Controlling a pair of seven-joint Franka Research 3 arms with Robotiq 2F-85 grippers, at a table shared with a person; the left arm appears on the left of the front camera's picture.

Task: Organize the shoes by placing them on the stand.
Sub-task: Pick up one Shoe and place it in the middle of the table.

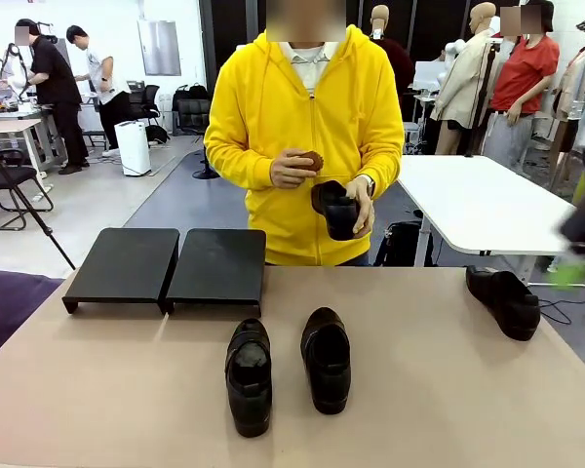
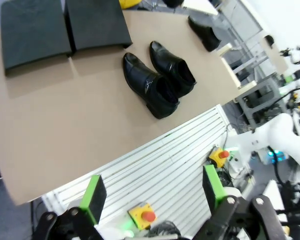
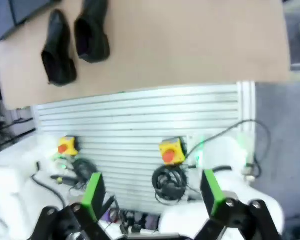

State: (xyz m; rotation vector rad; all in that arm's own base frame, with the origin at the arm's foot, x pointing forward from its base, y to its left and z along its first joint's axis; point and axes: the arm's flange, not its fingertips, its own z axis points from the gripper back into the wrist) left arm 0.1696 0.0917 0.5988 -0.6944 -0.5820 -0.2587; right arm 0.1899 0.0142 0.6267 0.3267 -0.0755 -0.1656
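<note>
FRONT VIEW
- Stand point(image 1: 166, 265): two black platforms side by side, on the far-left part of the desk point(image 1: 429, 400).
- First shoe point(image 1: 249, 378), second shoe point(image 1: 327, 359): side by side at mid-desk, on my side of the stand and apart from it.
- Third shoe point(image 1: 504, 300): near the desk's far right edge, well apart from the others.
- Fourth shoe point(image 1: 338, 213): off the desk, held in the person's hand point(image 1: 363, 198).

LEFT WRIST VIEW
- Left fingers point(image 2: 152, 197): spread fully apart, nothing between the green pads point(image 2: 95, 196), raised over my edge of the desk point(image 2: 65, 130).
- Stand point(image 2: 65, 27): top left.
- First shoe point(image 2: 150, 86), second shoe point(image 2: 172, 64): close together, just beyond the stand's corner.
- Third shoe point(image 2: 204, 32): farther off, near the desk edge.

RIGHT WRIST VIEW
- Right fingers point(image 3: 152, 197): spread fully apart, holding nothing, above the slatted metal base point(image 3: 140, 115).
- First shoe point(image 3: 60, 50), second shoe point(image 3: 92, 32): top left, on the desk point(image 3: 200, 45).
</note>
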